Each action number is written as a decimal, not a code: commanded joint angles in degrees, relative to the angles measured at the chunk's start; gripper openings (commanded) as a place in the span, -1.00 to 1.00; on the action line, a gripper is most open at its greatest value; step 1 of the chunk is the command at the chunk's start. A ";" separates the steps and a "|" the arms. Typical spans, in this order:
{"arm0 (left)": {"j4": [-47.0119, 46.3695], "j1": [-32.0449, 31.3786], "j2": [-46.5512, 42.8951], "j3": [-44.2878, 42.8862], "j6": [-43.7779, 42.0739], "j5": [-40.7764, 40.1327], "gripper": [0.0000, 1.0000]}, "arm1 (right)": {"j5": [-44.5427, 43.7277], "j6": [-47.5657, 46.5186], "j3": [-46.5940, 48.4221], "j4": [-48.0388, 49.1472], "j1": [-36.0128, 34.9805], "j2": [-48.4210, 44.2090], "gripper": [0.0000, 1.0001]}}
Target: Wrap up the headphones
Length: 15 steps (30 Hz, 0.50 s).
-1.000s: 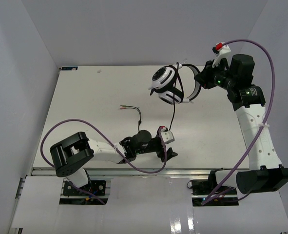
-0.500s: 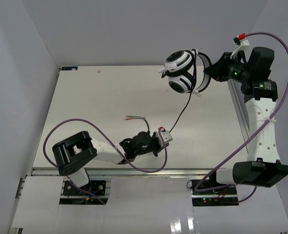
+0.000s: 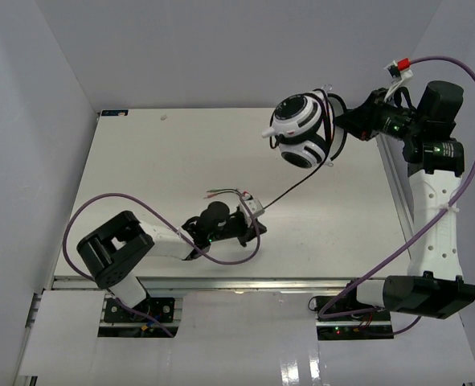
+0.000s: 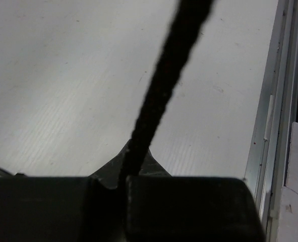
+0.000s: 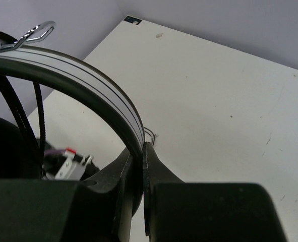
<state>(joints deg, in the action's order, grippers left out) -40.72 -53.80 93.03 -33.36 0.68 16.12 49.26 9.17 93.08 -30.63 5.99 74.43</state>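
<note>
The headphones (image 3: pixel 300 133), white with black pads, hang above the table's far right. My right gripper (image 3: pixel 343 125) is shut on their headband (image 5: pixel 88 75), which passes between the right gripper's (image 5: pixel 141 151) jaws. The thin black cable (image 3: pixel 289 189) runs taut from the cups down to my left gripper (image 3: pixel 251 211) low over the table's middle. In the left wrist view the cable (image 4: pixel 164 80) enters the left gripper's (image 4: pixel 124 174) shut jaws. The frayed wire ends (image 3: pixel 219 193) lie just left of that gripper.
The white table (image 3: pixel 141 161) has a metal rail along its right side (image 3: pixel 394 193) and its near edge (image 3: pixel 221 281). Grey walls stand close on three sides. Purple arm cables loop by the left arm (image 3: pixel 100 205) and the right arm (image 3: pixel 462 72).
The left gripper has shut on the cable and shifted left and away from the near edge. The right arm has lifted the headphones up and right, pulling the cable taut.
</note>
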 commanded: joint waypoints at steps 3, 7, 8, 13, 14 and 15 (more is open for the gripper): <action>-0.13 14.29 -4.27 -0.10 9.88 26.87 -1.00 | 19.42 -16.27 -7.49 3.90 1.39 -9.45 -0.85; 8.68 20.16 -0.11 -6.12 12.11 36.80 -1.00 | 21.00 -36.20 -10.61 -1.93 1.16 -14.53 -0.85; 9.53 22.40 0.60 -7.39 13.51 38.53 -1.00 | 18.01 -41.80 -10.93 -4.92 0.32 -15.37 -0.85; 21.48 28.28 1.82 -20.24 19.65 43.36 -1.00 | 2.24 -59.69 -18.63 -11.75 -2.34 -19.43 -0.85; 25.24 28.51 1.88 -23.95 19.76 43.92 -1.00 | -0.91 -60.60 -21.10 -10.58 -2.79 -20.44 -0.85; 29.53 28.58 1.97 -27.35 20.02 44.53 -1.00 | -5.25 -60.81 -24.43 -7.30 -3.44 -21.93 -0.85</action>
<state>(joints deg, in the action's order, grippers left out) -25.48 -27.08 95.93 -49.69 16.73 53.72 56.65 -40.02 75.66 -38.01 4.10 55.23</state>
